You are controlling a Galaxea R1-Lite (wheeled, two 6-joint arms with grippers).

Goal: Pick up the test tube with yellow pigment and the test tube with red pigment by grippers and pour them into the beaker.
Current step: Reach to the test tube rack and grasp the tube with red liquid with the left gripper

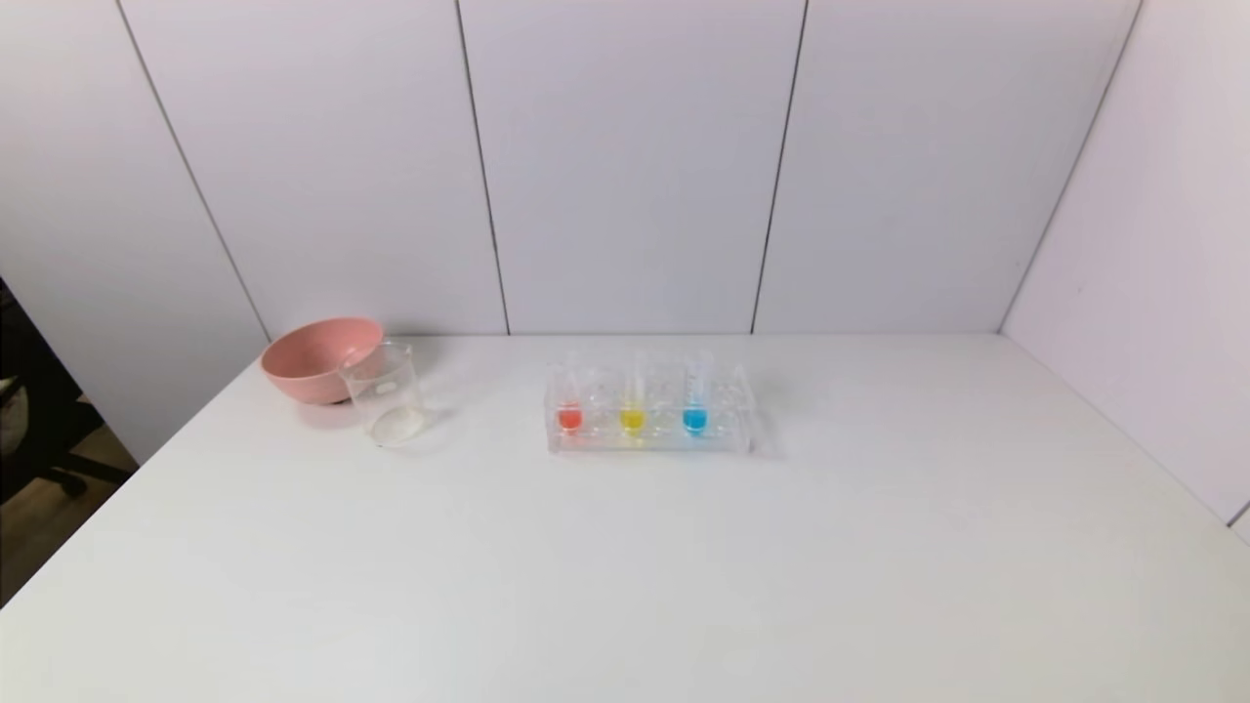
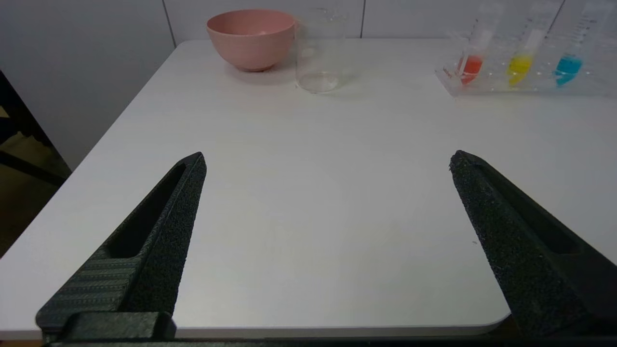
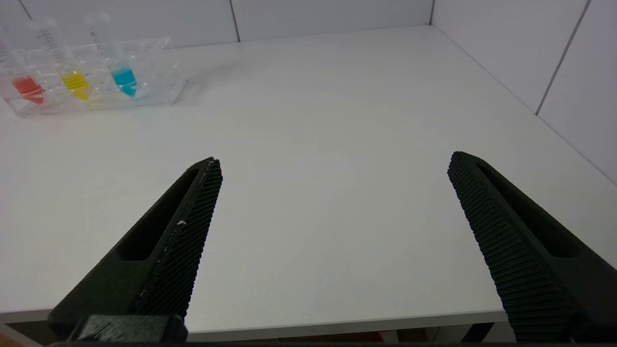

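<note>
The red-pigment test tube [image 1: 569, 405] and the yellow-pigment test tube [image 1: 633, 405] stand upright in a clear rack [image 1: 649, 439] at the table's middle back. They also show in the left wrist view, red [image 2: 472, 58] and yellow [image 2: 523, 60], and in the right wrist view, red [image 3: 26, 86] and yellow [image 3: 72, 79]. The empty clear beaker [image 1: 384, 395] stands left of the rack, also in the left wrist view [image 2: 319, 53]. My left gripper [image 2: 328, 161] and right gripper [image 3: 335, 161] are open and empty over the table's front edge, outside the head view.
A blue-liquid tube [image 1: 695, 405] stands in the rack, right of the yellow one. A pink bowl [image 1: 317, 359] sits just behind and left of the beaker. White wall panels close the back and right side. The table [image 1: 625, 586] drops off at the left edge.
</note>
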